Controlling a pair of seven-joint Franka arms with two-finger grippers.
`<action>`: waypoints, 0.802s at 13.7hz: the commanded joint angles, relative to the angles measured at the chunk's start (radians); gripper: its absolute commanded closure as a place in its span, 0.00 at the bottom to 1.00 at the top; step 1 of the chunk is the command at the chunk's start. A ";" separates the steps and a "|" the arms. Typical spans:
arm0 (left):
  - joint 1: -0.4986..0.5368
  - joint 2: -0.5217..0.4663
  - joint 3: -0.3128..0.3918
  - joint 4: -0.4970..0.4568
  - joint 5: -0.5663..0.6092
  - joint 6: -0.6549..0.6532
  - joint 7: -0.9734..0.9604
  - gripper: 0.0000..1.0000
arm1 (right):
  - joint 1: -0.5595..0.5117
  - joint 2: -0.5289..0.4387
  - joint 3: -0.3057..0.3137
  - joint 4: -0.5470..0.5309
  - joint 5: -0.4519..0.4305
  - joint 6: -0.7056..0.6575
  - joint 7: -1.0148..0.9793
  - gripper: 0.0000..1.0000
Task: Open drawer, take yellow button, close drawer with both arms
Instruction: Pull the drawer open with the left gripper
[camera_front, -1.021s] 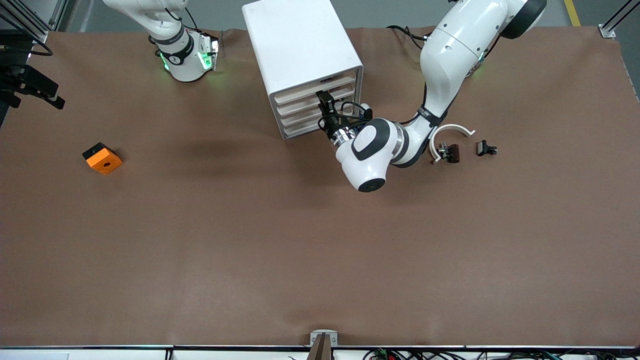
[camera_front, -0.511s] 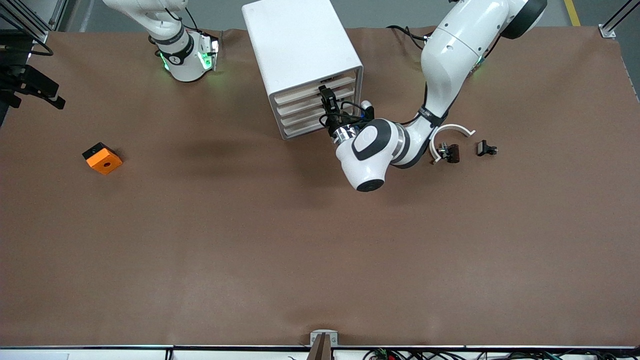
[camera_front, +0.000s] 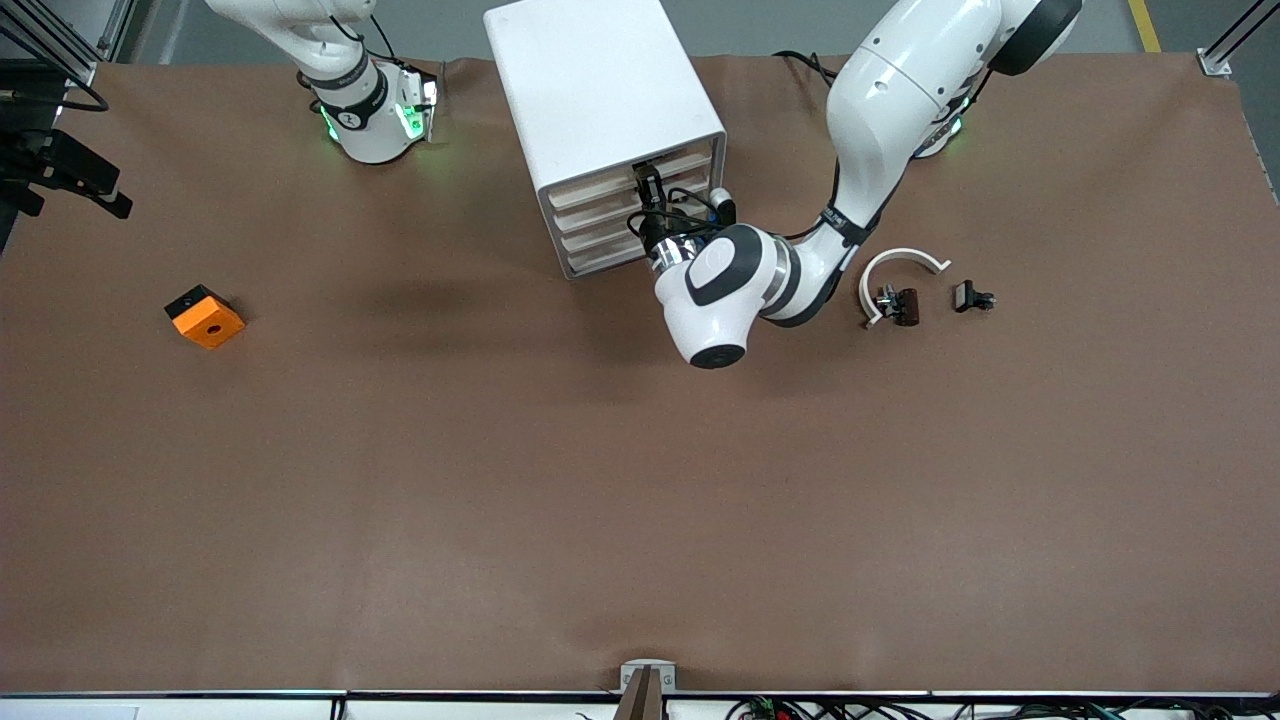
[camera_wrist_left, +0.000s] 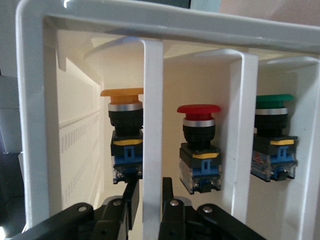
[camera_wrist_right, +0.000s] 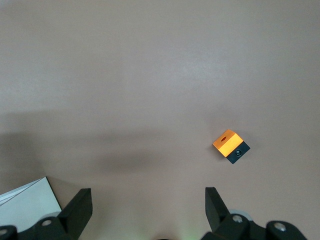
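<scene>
Left gripper (camera_wrist_left: 148, 192) at the white cabinet's top drawer front (camera_wrist_left: 153, 115).
Its black fingers (camera_wrist_left: 131, 196) pinch that cream front bar; yellow-capped push button (camera_wrist_left: 125, 134) sits just inside; right gripper (camera_wrist_right: 148, 206) waits, fingers spread wide.

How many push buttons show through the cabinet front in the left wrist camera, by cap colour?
Yellow-orange cap: 1
Red cap: 1
Green cap: 1
Total: 3 buttons, standing side by side, the yellow-orange one partly hidden by a white bar of the cabinet front. The left claw sits on the bar between the yellow-orange one and the red one.
</scene>
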 joint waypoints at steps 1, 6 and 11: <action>0.002 0.008 0.002 0.007 -0.012 -0.013 -0.011 0.84 | -0.011 -0.024 0.007 -0.022 0.005 0.009 0.005 0.00; 0.010 0.015 0.020 0.011 0.003 -0.004 -0.006 0.94 | -0.011 -0.024 0.007 -0.020 0.005 0.009 0.005 0.00; 0.016 0.016 0.078 0.034 0.000 0.036 -0.005 0.94 | -0.016 -0.022 0.005 -0.008 0.005 0.007 0.006 0.00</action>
